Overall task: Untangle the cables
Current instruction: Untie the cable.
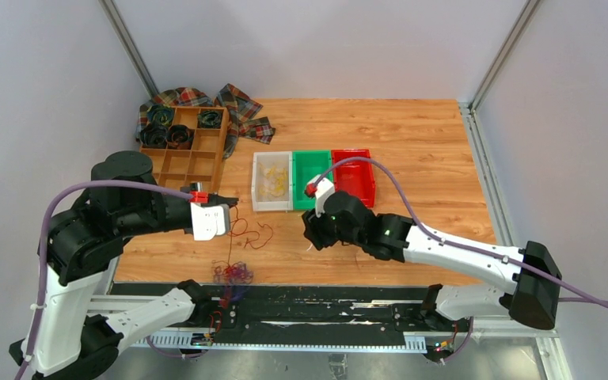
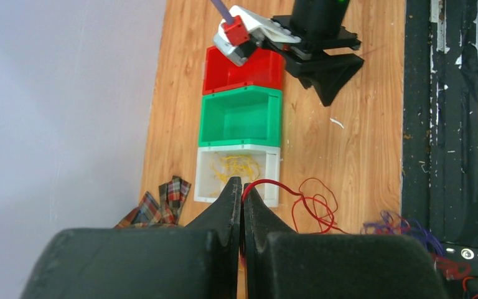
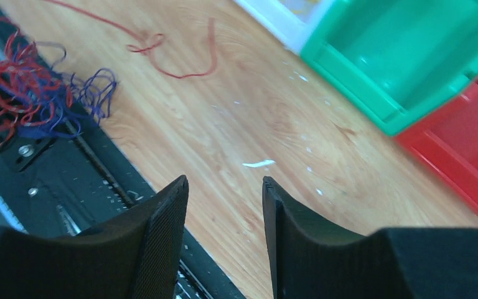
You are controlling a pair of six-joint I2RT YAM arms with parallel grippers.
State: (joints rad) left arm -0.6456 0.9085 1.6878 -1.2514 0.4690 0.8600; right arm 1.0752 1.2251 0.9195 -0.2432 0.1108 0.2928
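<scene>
The cables lie as a tangled clump of red and purple wires at the table's near edge, seen also in the right wrist view as a clump. One red wire runs up out of it. My left gripper is shut on that wire's end and holds it above the wood, to the left of the white bin. Loose yellow wires lie inside that bin. My right gripper hangs open over bare wood with nothing between its fingers, to the right of the red wire.
A green bin and a red bin stand beside the white one. At the back left, a wooden compartment tray with black rolls sits on plaid cloth. A black rail borders the near edge. A white scrap lies on the wood.
</scene>
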